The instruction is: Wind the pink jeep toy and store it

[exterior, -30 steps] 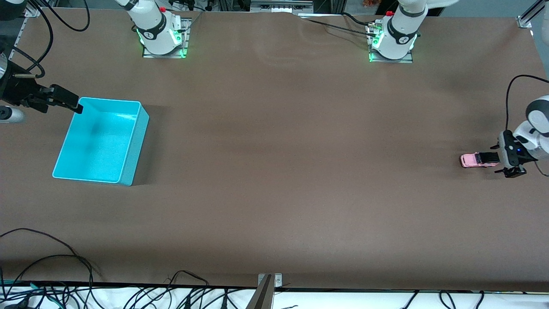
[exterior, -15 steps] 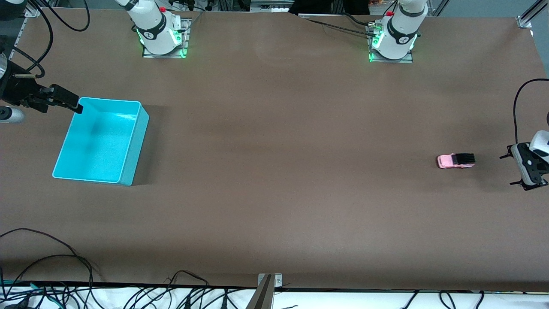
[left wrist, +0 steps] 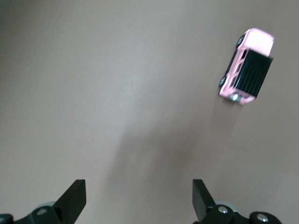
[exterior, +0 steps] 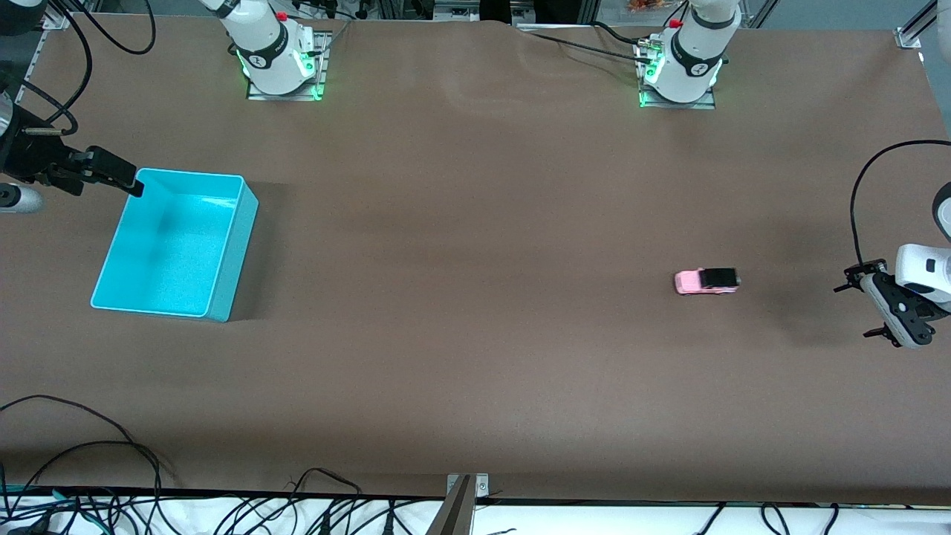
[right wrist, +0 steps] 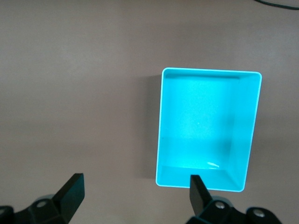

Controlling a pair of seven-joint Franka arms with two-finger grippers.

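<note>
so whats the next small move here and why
Probably wait, then send the right tool to pick up the pink jeep toy. The toy stands free on the table, toward the left arm's end, touched by nothing. The left tool hangs open, clear of it, and the right tool is open over the turquoise bin's edge, with the bin empty.

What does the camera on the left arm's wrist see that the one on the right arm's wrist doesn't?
Only the left wrist view shows the pink jeep toy, standing on its wheels on the table, apart from the open left gripper.

Only the right wrist view shows the turquoise bin, with nothing in it, under the open right gripper.

Both show the same brown table and two dark fingertips of that arm's own gripper, holding nothing.
</note>
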